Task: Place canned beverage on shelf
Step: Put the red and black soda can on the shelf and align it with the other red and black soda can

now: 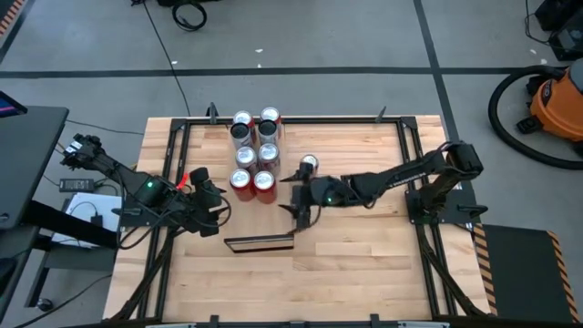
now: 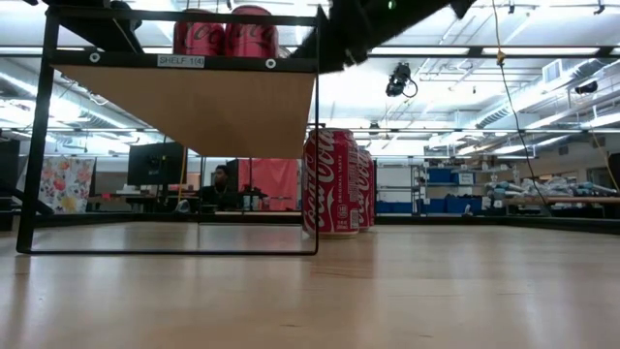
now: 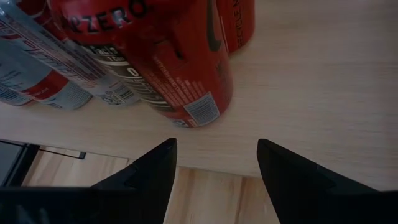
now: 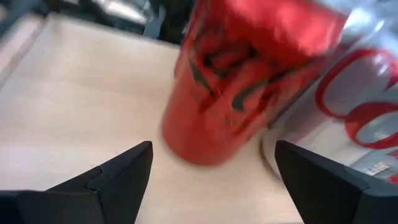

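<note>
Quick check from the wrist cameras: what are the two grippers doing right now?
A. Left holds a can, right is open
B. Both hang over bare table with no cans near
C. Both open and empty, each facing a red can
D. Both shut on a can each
C. The left gripper has its fingers spread with only tabletop between them, a red can just ahead; the right gripper is likewise open before another red can.

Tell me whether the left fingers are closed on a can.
No. In the left wrist view, the left fingers stand apart with bare wood between them, short of the red can.
</note>
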Robot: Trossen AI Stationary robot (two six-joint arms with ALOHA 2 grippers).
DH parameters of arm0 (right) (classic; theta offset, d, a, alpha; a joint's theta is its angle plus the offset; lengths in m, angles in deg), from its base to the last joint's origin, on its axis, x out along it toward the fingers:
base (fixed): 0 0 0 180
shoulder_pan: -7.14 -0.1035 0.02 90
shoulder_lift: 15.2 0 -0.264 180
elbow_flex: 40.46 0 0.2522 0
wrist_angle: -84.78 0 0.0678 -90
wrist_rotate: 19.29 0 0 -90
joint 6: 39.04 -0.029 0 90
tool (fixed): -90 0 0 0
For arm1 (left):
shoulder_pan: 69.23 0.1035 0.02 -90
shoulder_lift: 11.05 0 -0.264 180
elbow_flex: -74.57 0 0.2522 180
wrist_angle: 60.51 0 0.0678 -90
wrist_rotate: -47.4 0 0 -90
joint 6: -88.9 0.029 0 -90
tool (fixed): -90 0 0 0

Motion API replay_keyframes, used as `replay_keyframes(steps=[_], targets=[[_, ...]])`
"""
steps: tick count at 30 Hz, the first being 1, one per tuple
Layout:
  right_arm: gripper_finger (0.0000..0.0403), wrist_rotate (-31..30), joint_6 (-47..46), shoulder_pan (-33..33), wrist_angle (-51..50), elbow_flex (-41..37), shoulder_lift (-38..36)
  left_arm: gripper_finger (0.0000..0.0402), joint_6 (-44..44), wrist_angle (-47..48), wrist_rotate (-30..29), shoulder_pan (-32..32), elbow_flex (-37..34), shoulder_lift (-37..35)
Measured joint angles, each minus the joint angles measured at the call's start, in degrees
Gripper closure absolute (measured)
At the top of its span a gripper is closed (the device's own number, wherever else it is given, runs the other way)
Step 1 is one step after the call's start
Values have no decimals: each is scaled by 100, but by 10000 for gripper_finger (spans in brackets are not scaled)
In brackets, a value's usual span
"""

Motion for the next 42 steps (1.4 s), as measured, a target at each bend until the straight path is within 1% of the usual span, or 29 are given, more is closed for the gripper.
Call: replay_keyframes(steps=[2, 7, 14, 17, 19, 22, 23, 24, 26, 28, 29, 32, 34, 39, 42], targets=[[55, -376, -180, -167, 233, 0, 0, 168, 0, -1, 0, 0, 0, 0], [55, -916, -279, -318, 823, 2, 50, 168, 0, -78, 0, 0, 0, 0], [55, -996, -391, -198, 1059, -1, 232, 168, 162, -127, 0, 0, 0, 2], [55, -1210, -294, -148, 970, 0, 249, 168, 205, -144, -1, 0, 0, 2], [55, -1634, -164, -151, 834, 2, 221, 168, 186, -161, 0, 0, 0, 4], [55, -2604, 130, -258, 596, -2, 96, 168, 173, -161, 27, 0, 0, 4], [55, -2849, 221, -308, 531, -2, 41, 168, 161, -159, 69, 0, 0, 4], [55, -2954, 279, -370, 513, 0, -2, 168, 157, -164, 87, 0, 0, 2], [55, -2914, 315, -482, 506, 2, -43, 168, 155, -163, 102, 0, 0, 4], [55, -2721, 213, -573, 496, 2, -44, 168, 153, -164, 103, 0, 0, 2], [55, -2522, 157, -611, 498, 0, -44, 168, 152, -163, 104, 0, 0, 2], [55, -1670, 61, -686, 488, 1, -44, 168, 95, -163, 107, 0, 0, 2], [55, -1310, 38, -726, 480, 2, -43, 168, 66, -163, 107, 0, 0, 2], [55, -1220, -327, -720, 510, 2, 88, 168, 59, -168, 105, 0, 0, 2], [55, -1153, -366, -682, 563, 2, 252, 168, 50, -179, 75, 2, 0, 4]])
